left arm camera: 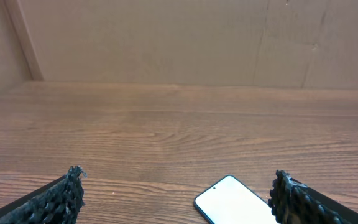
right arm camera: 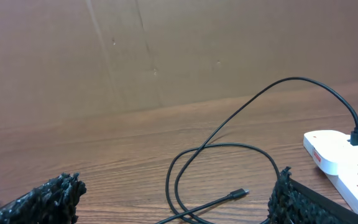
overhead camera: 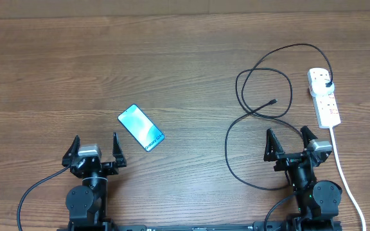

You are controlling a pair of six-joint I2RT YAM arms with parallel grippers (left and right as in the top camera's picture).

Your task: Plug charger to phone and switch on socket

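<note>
The phone (overhead camera: 140,128) lies flat on the wooden table, blue screen up, just ahead and right of my left gripper (overhead camera: 95,146), which is open and empty. In the left wrist view the phone (left arm camera: 235,202) sits low between the fingers (left arm camera: 176,199). The charger cable (overhead camera: 262,109) loops over the table on the right; its connector tip (overhead camera: 273,101) lies loose and its black plug (overhead camera: 327,84) sits in the white socket strip (overhead camera: 324,96). My right gripper (overhead camera: 290,142) is open and empty, just in front of the loops. The tip (right arm camera: 241,193) lies between the right fingers (right arm camera: 176,199); the strip (right arm camera: 347,162) is at the right.
The strip's thick white cord (overhead camera: 347,179) runs down the right side past the right arm to the table's front edge. A brown cardboard wall (left arm camera: 166,37) stands behind the table.
</note>
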